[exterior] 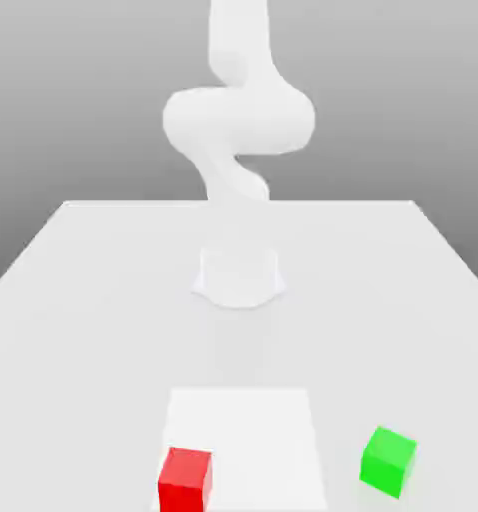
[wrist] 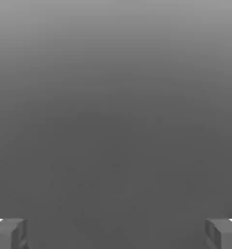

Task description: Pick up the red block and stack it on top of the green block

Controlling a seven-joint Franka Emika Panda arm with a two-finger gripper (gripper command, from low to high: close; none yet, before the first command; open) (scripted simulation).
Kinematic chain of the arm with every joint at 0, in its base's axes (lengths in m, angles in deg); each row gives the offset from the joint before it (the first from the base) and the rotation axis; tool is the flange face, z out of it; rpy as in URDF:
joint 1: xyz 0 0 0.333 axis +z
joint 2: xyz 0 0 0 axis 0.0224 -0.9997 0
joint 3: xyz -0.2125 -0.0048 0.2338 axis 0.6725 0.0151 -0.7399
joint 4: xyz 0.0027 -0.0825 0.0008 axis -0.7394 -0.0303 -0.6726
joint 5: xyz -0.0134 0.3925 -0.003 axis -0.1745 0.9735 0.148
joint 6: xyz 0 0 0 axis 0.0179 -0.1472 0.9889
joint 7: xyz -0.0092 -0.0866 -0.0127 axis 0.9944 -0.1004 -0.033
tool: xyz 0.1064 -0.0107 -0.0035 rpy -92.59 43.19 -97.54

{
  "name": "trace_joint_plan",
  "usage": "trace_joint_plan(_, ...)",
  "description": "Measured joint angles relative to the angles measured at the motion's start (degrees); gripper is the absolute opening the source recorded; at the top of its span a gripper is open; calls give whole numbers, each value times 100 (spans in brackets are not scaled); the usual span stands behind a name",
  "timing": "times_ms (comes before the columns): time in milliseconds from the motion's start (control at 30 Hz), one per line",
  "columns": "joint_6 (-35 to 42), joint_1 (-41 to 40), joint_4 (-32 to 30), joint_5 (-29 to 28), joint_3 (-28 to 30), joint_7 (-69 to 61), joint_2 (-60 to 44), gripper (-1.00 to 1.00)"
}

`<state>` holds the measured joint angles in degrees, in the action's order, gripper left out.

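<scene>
A red block [exterior: 185,479] rests on the white table near its front edge, on the left corner of a paler square patch. The green block [exterior: 388,461] sits on the table off to the exterior view's right of it, less than one block-width beyond the patch. My arm [exterior: 238,130] rises from its base at the table's middle and leaves the exterior view at the top. In the hand view my gripper [wrist: 116,233] is open, its grey fingertips [wrist: 8,233] standing far apart with nothing between them, against a plain grey backdrop.
The arm's round base [exterior: 239,277] stands mid-table behind the blocks. A lighter square patch [exterior: 245,445] marks the table [exterior: 83,330] in front of it. Bare tabletop stretches on both sides and between the two blocks.
</scene>
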<state>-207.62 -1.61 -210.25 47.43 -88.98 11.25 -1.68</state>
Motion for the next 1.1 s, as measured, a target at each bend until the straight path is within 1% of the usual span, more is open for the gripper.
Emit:
trace_joint_plan(467,-1068,-190,-413,-24,166,108,-2943,0)
trace_joint_plan(800,-1820,-348,-704,122,252,70,-5022,0)
trace_joint_plan(967,-2532,-423,-640,226,194,4,-6060,0)
trace_joint_plan(1000,-2700,-438,-610,243,176,-9,-6263,-100)
trace_joint_plan(1100,-2701,-438,-610,241,174,-7,-6263,-100)
